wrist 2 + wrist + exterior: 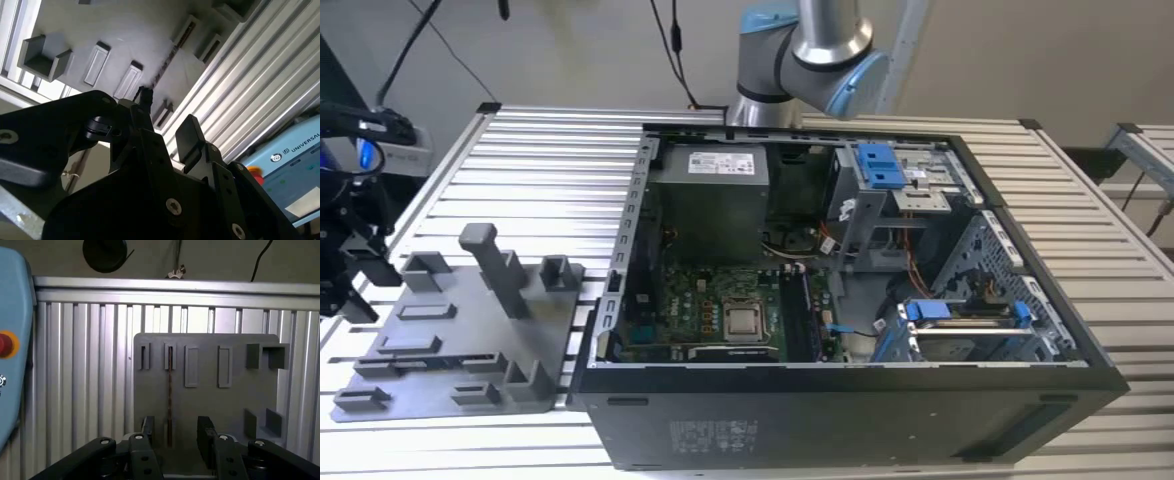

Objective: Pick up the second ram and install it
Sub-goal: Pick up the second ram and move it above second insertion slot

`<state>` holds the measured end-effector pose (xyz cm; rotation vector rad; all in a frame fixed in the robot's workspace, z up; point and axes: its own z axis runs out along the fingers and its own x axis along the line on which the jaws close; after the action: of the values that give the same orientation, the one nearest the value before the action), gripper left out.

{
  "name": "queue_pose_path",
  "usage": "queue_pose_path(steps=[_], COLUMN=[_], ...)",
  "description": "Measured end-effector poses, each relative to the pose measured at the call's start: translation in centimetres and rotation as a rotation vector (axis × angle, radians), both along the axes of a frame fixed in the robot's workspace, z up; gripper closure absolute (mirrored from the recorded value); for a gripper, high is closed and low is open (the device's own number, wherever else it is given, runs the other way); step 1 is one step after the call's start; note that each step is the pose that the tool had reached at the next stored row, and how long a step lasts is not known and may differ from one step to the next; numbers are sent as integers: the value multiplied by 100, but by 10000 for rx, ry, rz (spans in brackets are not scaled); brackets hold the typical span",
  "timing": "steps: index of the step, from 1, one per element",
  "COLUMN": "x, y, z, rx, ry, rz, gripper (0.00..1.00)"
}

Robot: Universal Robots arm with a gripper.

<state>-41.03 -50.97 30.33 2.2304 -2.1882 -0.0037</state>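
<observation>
Picking step here, and I judge it early: nothing lifted, nothing installed by me yet. In the first wrist view my gripper [176,426] hangs over the grey holder [230,410], jaws part open, nothing pinched. The ram [169,390] stands on its edge in the holder, a thin dark line running from a slot at the far row back towards me. It passes right between my two fingers [148,427] as the camera sees it. I can't tell whether the tips are down at its level or above it. I see no contact on either side.

The second wrist view agrees: the same thin stick lies across the plate beyond my fingertips, apart from them.

What the grab calls for, as I read it: jaws square to the stick's flat faces and centred along its length, so it comes out of the slot straight and not tilted. It is thin, so an off-centre pinch could twist it.

Count, then. One ram in the holder. One holder, lying on the slatted table [80,390]. Two fingers on one gripper. One open case [854,420] in the exterior view, just beside the holder on the exterior view's right, with the board showing inside. Whether a stick already sits in its slots, I can't tell.
</observation>
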Motion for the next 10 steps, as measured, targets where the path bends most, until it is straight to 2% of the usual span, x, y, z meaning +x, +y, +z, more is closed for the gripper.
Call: queue_pose_path(steps=[5, 10], x=[-2, -6], y=[0, 0], z=[-84, -139], rx=[0, -1], ry=[1, 1], rz=[7, 37], gripper=[52, 52])
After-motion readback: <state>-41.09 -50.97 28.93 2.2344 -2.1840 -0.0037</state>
